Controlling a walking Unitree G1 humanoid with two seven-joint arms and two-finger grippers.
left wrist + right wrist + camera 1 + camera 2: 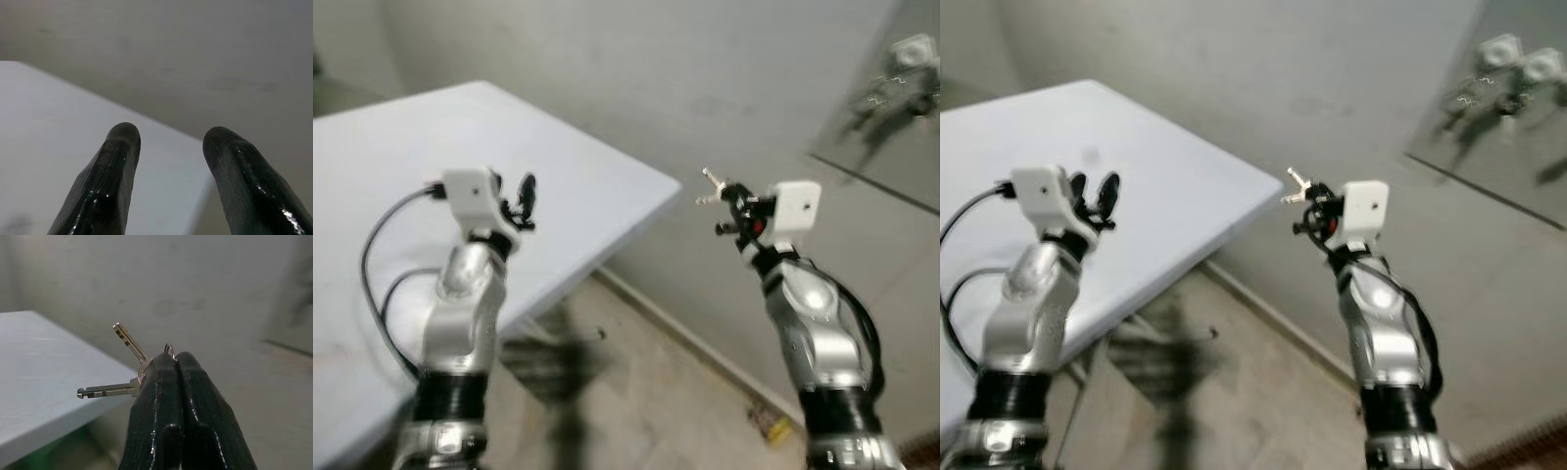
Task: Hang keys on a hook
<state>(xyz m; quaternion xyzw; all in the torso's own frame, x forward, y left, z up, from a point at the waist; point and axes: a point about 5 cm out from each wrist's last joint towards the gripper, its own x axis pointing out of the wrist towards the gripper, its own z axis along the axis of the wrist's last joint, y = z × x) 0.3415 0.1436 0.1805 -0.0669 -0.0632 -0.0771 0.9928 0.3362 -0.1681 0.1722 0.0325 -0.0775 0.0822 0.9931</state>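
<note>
Fingers of the right pincer (171,382) were pressed tight on a small bunch of silver metal keys (122,367), blades fanned outward, held beyond the white tabletop (460,147) corner. The left pincer (168,161) gaped, empty. I judged the ring needed presenting squarely to whichever hook it sought.

The table (558,186) stands left against the wall (705,88), the keys (710,186) raised right of its corner
</note>
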